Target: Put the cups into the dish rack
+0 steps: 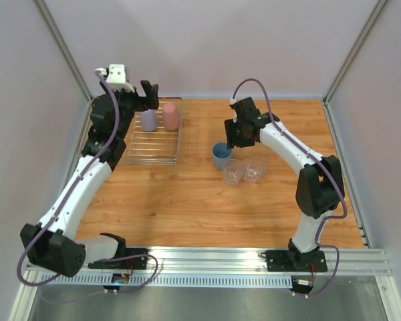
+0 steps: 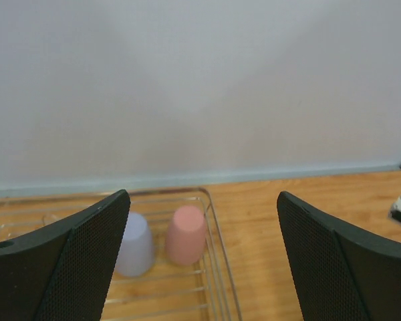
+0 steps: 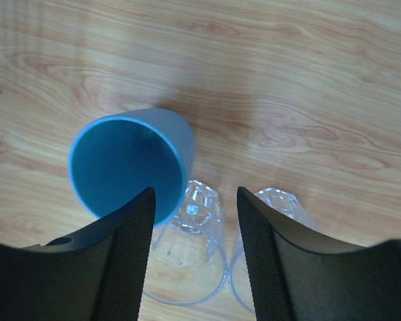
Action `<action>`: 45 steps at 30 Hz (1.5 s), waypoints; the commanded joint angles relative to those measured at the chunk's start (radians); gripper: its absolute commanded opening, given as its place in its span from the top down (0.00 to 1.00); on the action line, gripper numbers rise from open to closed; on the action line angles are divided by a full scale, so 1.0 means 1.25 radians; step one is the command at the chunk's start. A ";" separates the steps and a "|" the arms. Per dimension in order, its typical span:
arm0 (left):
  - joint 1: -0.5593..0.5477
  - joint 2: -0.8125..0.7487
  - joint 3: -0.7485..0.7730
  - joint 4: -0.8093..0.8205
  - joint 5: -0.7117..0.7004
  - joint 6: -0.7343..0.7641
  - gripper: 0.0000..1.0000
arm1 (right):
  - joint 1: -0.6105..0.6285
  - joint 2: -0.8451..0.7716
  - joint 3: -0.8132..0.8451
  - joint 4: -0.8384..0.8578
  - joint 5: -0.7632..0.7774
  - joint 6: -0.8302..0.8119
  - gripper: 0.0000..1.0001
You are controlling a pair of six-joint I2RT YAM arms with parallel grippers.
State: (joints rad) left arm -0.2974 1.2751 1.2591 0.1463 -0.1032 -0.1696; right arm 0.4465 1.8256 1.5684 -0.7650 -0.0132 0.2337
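Observation:
The dish rack [image 1: 152,148] lies at the back left. A lavender cup [image 1: 149,120] and a pink cup [image 1: 171,116] stand upside down in it side by side; both also show in the left wrist view, lavender [image 2: 135,244] and pink [image 2: 186,234]. A blue cup [image 1: 220,155] stands mouth up mid-table, with two clear tumblers [image 1: 232,173] [image 1: 254,170] beside it. My left gripper [image 1: 149,91] is open and empty above the rack's far end. My right gripper [image 1: 236,136] is open and empty above the blue cup [image 3: 127,167] and the nearer tumbler [image 3: 194,247].
The rack's wire rim [image 2: 222,257] runs between my left fingers. The second tumbler [image 3: 275,204] sits just outside my right-hand finger [image 3: 267,254]. Grey walls close in the table at the back and sides. A metal rail runs along the near edge [image 1: 207,257].

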 commanded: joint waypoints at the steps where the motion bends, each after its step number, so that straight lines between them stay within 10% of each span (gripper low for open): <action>1: 0.003 -0.088 -0.091 -0.154 0.020 -0.024 0.00 | -0.004 -0.017 -0.014 0.001 0.076 -0.016 0.46; 17: 0.003 -0.205 -0.208 -0.202 0.112 -0.120 0.00 | 0.040 0.103 0.033 0.076 0.101 -0.003 0.61; 21: 0.003 -0.206 -0.216 -0.200 0.122 -0.126 0.00 | 0.042 0.134 0.064 0.056 0.144 0.006 0.99; 23: 0.003 -0.202 -0.211 -0.214 0.135 -0.159 0.00 | 0.040 0.128 0.107 0.019 0.146 0.025 1.00; 36: 0.005 -0.214 -0.211 -0.152 0.070 -0.767 0.00 | 0.034 -0.132 0.067 0.462 -0.216 0.463 0.99; 45: 0.003 -0.143 -0.329 0.286 0.175 -1.245 0.00 | 0.040 -0.184 0.018 0.670 -0.269 0.452 1.00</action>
State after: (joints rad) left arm -0.2966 1.0679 0.8528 0.2283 0.0463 -1.4536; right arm 0.4904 1.6028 1.5997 -0.0628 -0.2951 0.7700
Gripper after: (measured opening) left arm 1.000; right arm 0.063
